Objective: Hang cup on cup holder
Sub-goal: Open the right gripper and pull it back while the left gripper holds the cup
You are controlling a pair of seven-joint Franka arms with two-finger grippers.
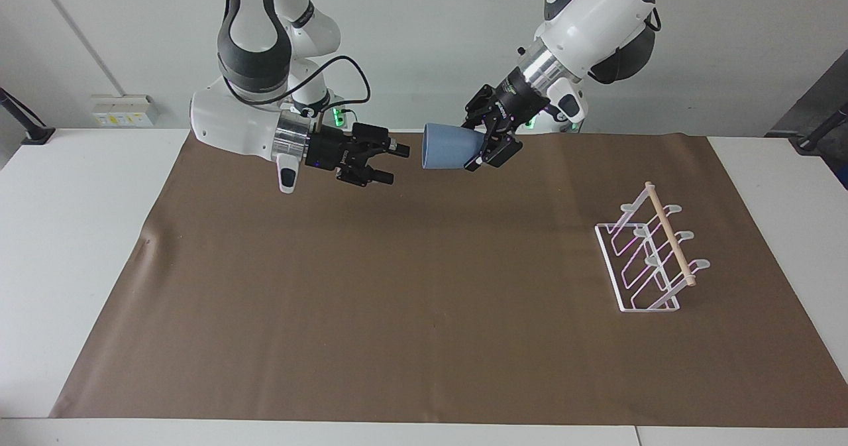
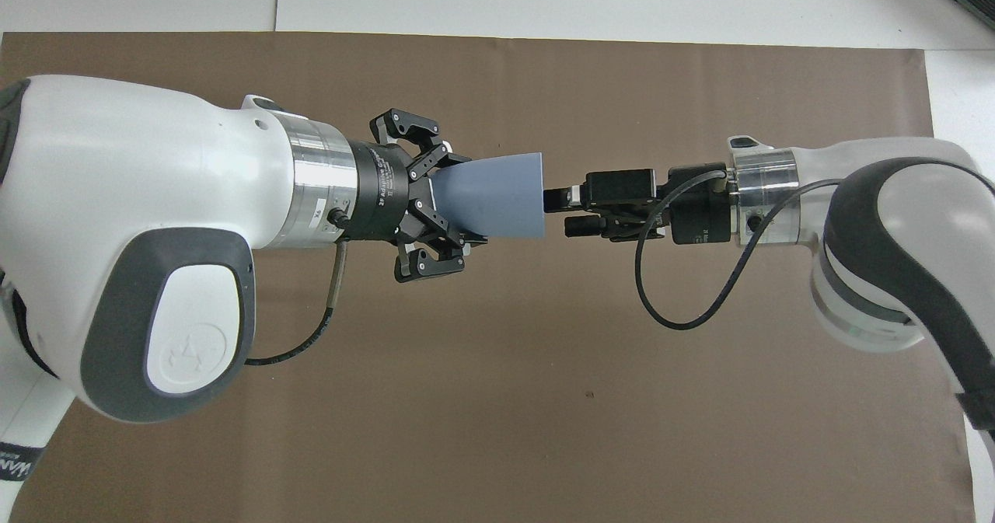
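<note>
Cup [image 1: 450, 146]: pinched by its base in left gripper [image 1: 489, 142], mouth sideways, ready for rack [image 1: 652, 250]; right gripper [image 1: 387, 162]: spread, empty, beside cup's mouth.

One light-blue cup [image 1: 449, 146], one white wire cup holder [image 1: 652, 250] with one wooden dowel [image 1: 670, 234], one brown mat [image 1: 424, 300], one white table [image 1: 73, 234], two robot arms, two grippers: left gripper [image 1: 489, 142], right gripper [image 1: 392, 162], one wall outlet strip [image 1: 124, 110] at 9 o'clock.

White arms [image 1: 238, 118], grey pads, silver wrists, black cables [image 2: 684, 305].
</note>
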